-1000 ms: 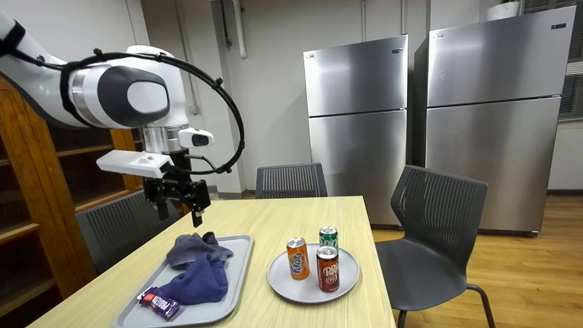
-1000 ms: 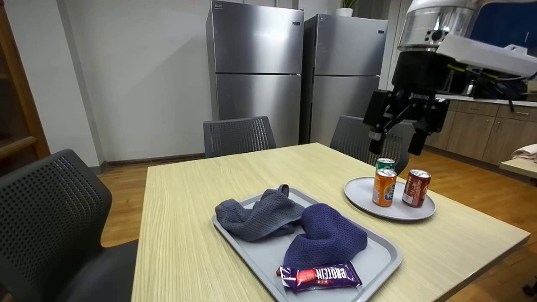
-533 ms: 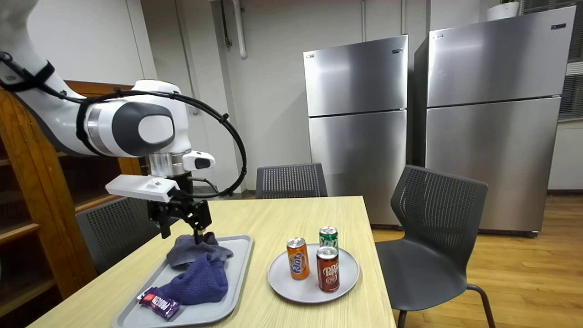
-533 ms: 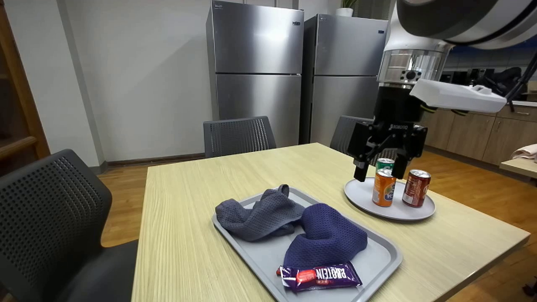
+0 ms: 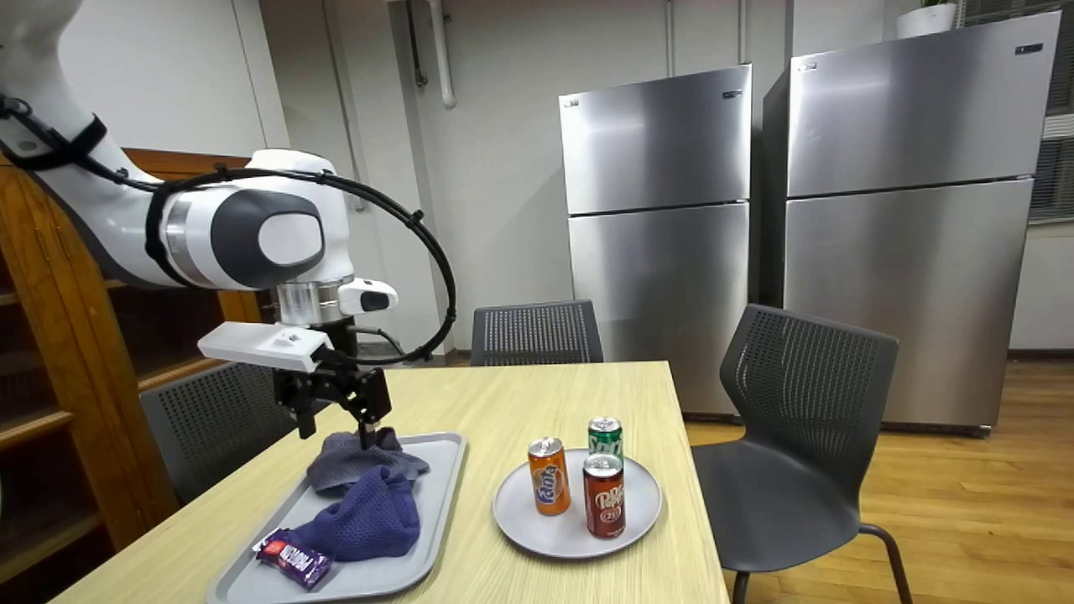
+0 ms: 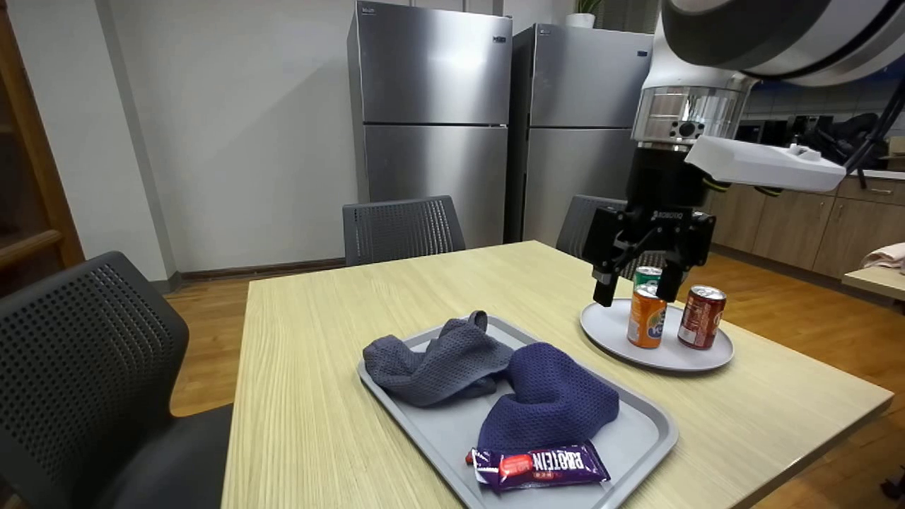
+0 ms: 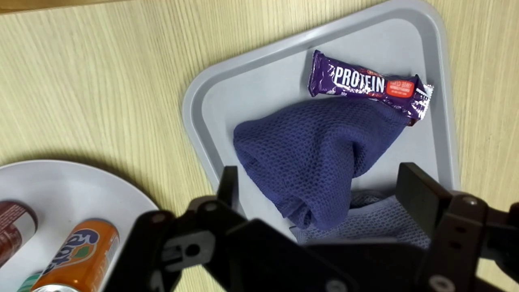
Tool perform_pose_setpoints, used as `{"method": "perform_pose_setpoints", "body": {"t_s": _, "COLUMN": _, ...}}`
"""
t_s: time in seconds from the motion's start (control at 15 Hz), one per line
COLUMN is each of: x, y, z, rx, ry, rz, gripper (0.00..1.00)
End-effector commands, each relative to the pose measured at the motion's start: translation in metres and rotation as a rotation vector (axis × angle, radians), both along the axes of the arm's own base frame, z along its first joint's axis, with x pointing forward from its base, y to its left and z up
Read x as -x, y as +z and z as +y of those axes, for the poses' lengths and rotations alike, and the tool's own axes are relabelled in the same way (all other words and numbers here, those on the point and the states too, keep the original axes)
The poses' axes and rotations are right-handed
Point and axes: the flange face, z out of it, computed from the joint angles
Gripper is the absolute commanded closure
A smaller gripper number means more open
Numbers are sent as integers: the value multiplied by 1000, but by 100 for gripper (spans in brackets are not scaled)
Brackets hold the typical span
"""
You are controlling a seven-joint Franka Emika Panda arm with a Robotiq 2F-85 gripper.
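My gripper [image 5: 336, 429] is open and empty. It hangs above the grey tray [image 5: 453, 474], nearest to the crumpled grey cloth [image 5: 357, 466]; whether it touches the cloth is unclear. In the wrist view the spread fingers [image 7: 318, 182] lie to either side of the navy cloth [image 7: 312, 150], with the grey cloth [image 7: 373, 221] partly hidden behind the gripper. A purple protein bar [image 7: 365, 83] lies against the navy cloth. In an exterior view the gripper [image 6: 636, 291] overlaps the orange Fanta can [image 6: 647, 329] from this angle.
A round grey plate [image 5: 545, 545] beside the tray holds the Fanta can [image 5: 549, 478], a Dr Pepper can [image 5: 604, 499] and a green Sprite can [image 5: 605, 438]. Dark chairs [image 5: 797, 436] stand around the wooden table [image 5: 520, 394]. Two steel fridges [image 5: 659, 252] stand behind.
The arm and open gripper have come down toward the tray, mostly in the first half second. Since then they have shifted only slightly. The cloths, bar, plate and cans have not moved.
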Motion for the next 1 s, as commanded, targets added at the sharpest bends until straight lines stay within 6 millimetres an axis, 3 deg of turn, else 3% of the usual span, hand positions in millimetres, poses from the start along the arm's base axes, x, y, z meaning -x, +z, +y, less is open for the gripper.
{"method": "perform_pose_setpoints", "body": {"t_s": 0.0, "x": -2, "y": -5, "z": 4, "rx": 14, "ry": -5, "rz": 1, "gripper": 0}}
{"method": "perform_pose_setpoints", "body": {"t_s": 0.6, "x": -24, "y": -68, "z": 23, "rx": 33, "ry": 27, "rz": -41, "gripper": 0}}
{"method": "perform_pose_setpoints", "body": {"t_s": 0.93, "x": -43, "y": -93, "z": 30, "rx": 35, "ry": -49, "rz": -93, "gripper": 0}}
